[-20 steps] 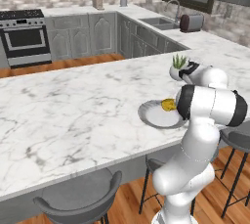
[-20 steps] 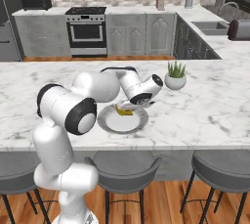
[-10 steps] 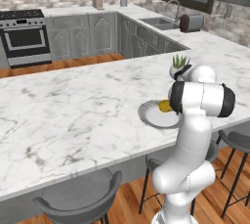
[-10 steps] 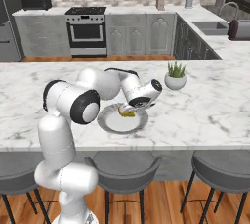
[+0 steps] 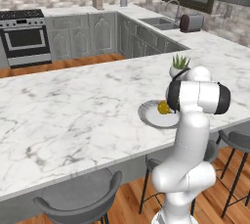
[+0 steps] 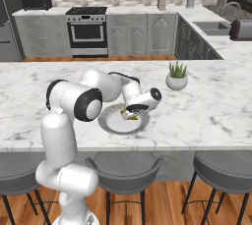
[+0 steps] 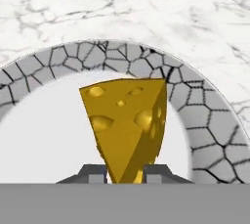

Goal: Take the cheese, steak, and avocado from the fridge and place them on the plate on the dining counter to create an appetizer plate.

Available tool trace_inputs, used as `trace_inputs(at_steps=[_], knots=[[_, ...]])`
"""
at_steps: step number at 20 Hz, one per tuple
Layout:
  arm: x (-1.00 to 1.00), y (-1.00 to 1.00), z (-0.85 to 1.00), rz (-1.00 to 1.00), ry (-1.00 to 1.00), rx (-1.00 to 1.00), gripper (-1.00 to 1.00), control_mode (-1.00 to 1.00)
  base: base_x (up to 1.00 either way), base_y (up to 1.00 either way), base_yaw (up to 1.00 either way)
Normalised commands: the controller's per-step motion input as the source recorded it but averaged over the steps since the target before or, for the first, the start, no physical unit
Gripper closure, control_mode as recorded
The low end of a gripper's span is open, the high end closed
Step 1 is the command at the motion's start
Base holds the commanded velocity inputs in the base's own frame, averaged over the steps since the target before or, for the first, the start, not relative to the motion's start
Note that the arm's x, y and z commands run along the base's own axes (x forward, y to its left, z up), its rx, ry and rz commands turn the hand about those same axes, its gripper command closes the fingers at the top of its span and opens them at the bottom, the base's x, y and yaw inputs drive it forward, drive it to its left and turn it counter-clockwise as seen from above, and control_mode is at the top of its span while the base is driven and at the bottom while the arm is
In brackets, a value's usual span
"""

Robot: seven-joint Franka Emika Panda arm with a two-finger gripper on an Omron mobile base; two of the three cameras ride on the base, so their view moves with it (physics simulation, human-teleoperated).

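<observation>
My gripper [image 7: 125, 175] is shut on the cheese [image 7: 128, 125], a yellow wedge with holes, and holds it low over the plate [image 7: 205, 120]. In the right base view the gripper [image 6: 133, 115] hangs just above the light grey plate [image 6: 110, 124] with the cheese [image 6: 129, 115] under the hand. From the left base view the cheese [image 5: 163, 106] sits over the plate [image 5: 150, 115], half hidden by my arm. The plate lies on the dining counter [image 6: 206, 116] near its front edge. The steak and the avocado are out of view.
A white pot with a green plant [image 6: 176, 77] stands on the counter right of the plate. Grey stools [image 6: 123, 167] line the counter's near side. The stove [image 6: 88, 30], sink worktop and a toaster [image 5: 191, 22] are along the far walls.
The hand has come down closer to the plate with the cheese still in it, and the elbow has swung a little to the left.
</observation>
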Motion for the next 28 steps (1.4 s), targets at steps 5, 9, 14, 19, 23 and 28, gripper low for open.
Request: trace_inputs(at_steps=[5,9,14,19,23,28], knots=[[-0.28,0.0,0.29,0.0,-0.12,-0.06,-1.0,-1.0,0.0,0.0,0.0],[-0.42,0.0,0.66,0.0,-0.09,-0.05,-1.0,-1.0,0.0,0.0,0.0],[-0.61,0.0,0.9,0.0,-0.08,-0.05,-1.0,-1.0,0.0,0.0,0.0],[-1.0,0.04,1.0,0.0,-0.07,-0.07,-1.0,-1.0,0.0,0.0,0.0],[-1.0,0.2,0.91,-0.15,0.0,-0.01,-1.0,-1.0,0.0,0.0,0.0],[-1.0,0.24,0.86,-0.43,0.09,0.03,-1.0,-1.0,0.0,0.0,0.0]])
